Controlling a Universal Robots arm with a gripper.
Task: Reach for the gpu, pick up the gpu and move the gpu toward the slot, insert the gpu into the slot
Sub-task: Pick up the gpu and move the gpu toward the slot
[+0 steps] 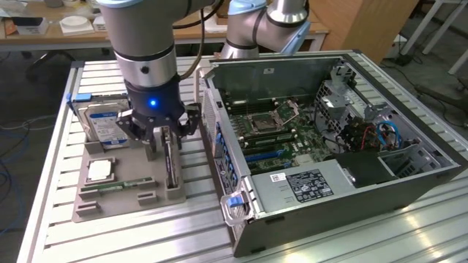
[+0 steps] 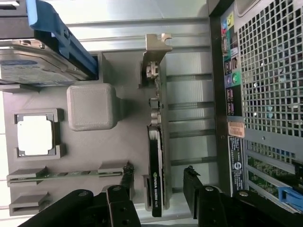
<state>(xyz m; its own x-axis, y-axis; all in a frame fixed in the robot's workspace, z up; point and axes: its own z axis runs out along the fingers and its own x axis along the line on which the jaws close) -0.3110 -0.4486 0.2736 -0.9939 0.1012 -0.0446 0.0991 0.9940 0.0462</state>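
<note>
I have the gripper (image 1: 162, 143) spread wide over the grey tray (image 1: 124, 207), one finger on each side of the gpu (image 1: 170, 167) and, as far as I can judge, touching neither face. The gpu stands on its long edge in a slotted rest along the side of the tray nearest the computer case (image 1: 409, 181), not yet lifted.

I expect it to be light and stiff but fragile: a thin board that won't forgive a twist. The black cooler (image 2: 155, 189) looks like the broadest, firmest face. I'd pinch across the card's thickness there, cooler under one pad and board under the other, keeping off the silver bracket (image 2: 152, 59) and the lower edge seated in the tray.

The wrist view gives me what I need for alignment — open gaps between both fingers (image 2: 191, 182) and the card, and the bracket at the end of the tray farthest from the gripper. The exterior view gives me the rest — the open case beside the tray with its motherboard (image 1: 281, 134) exposed, and how low the gripper sits over the card.
</note>
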